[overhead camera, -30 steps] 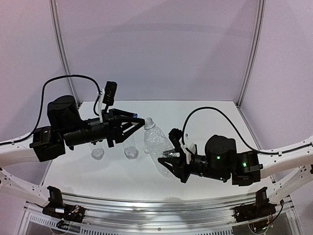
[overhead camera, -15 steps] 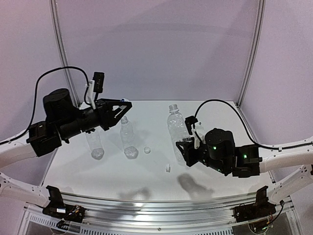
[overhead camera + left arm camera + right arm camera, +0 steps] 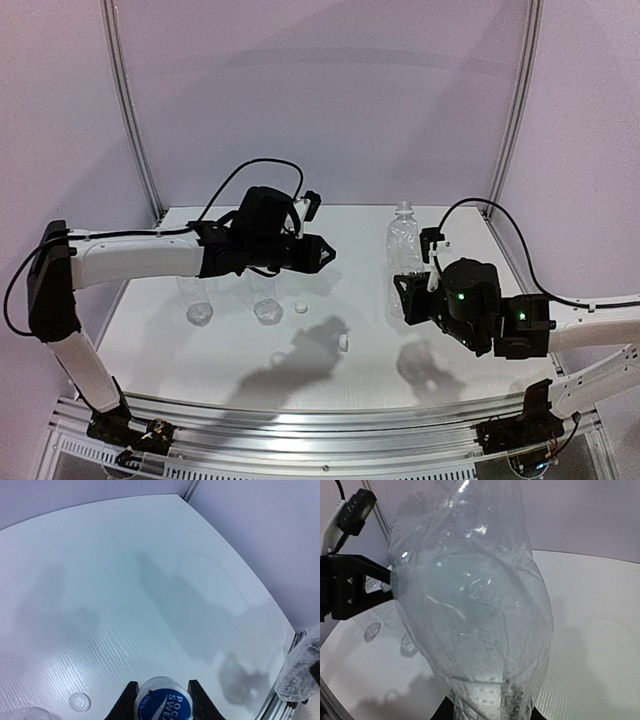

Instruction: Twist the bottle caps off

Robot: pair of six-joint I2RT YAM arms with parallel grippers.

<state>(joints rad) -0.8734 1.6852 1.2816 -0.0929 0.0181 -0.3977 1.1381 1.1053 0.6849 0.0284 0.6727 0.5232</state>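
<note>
Three bottles are counted: one bottle (image 3: 403, 238) at the right and, at the left, a second bottle (image 3: 266, 300) and a third bottle (image 3: 197, 300). Three caps are counted: one cap (image 3: 300, 307) and another cap (image 3: 343, 343) are seen on the table (image 3: 200, 355) in the top view, and a third cap (image 3: 161, 700), printed blue, is seen in the left wrist view. Two arms are counted, and two grippers: the left gripper (image 3: 322, 256) and the right gripper (image 3: 405, 295). One table is counted. Two metal posts (image 3: 125, 110) are counted at the back. Two black cables (image 3: 250, 168) are counted, one on each arm.
</note>
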